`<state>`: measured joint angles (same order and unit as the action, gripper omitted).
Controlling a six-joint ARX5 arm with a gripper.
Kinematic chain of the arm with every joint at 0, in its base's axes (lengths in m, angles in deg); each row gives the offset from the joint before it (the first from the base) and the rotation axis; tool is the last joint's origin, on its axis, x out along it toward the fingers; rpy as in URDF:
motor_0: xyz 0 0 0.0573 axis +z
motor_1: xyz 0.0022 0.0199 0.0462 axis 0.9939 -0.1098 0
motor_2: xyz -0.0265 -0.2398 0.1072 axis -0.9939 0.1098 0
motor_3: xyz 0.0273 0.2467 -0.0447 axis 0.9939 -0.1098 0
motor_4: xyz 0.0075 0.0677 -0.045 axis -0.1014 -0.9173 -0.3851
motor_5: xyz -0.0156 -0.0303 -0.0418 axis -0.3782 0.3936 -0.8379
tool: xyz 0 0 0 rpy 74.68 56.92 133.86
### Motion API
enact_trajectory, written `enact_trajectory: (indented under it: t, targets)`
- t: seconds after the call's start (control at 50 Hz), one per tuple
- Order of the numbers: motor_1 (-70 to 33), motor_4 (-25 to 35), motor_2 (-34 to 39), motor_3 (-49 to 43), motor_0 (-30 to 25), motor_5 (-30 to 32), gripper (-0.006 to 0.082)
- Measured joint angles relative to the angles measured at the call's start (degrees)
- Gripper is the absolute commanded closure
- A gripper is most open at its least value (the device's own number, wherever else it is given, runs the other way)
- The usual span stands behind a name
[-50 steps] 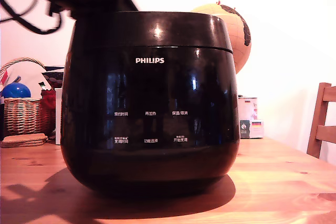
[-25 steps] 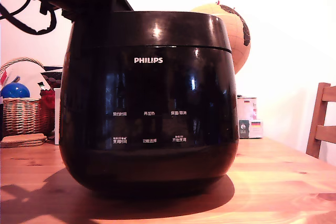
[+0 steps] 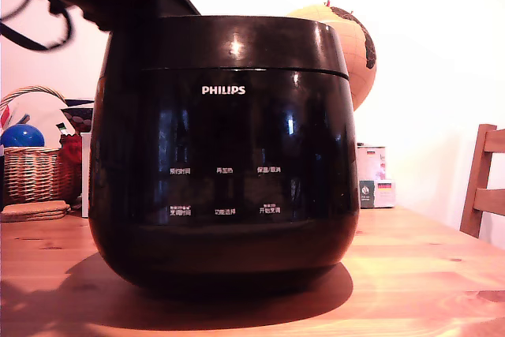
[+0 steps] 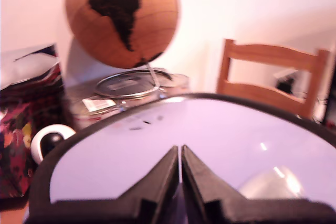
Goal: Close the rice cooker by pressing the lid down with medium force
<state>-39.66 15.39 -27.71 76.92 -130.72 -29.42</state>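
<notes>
Glossy black rice cooker (image 3: 225,155) with white PHILIPS lettering is sitting on the wooden surface (image 3: 426,274), lid (image 3: 237,41) lying flat on top. Tool (image 4: 180,153) is hovering over the lid, fingers pressed together, gripping nothing.

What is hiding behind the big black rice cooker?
Behind the rice cooker peeks an orange globe, with a tin below it. On the exterior view's left sits a wicker basket holding a blue ball. Whatever sits straight behind the cooker is covered.
</notes>
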Motion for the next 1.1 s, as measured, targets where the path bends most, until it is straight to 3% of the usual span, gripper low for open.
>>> enact_trajectory:
  t: [0.64, 1.1]
  targets:
    - [11.2, -1.6, 0.2, -6.7, 1.4, 7.9, 0.0789]
    - [24.1, -1.2, 0.2, -18.6, 16.7, 9.1, 0.0789]
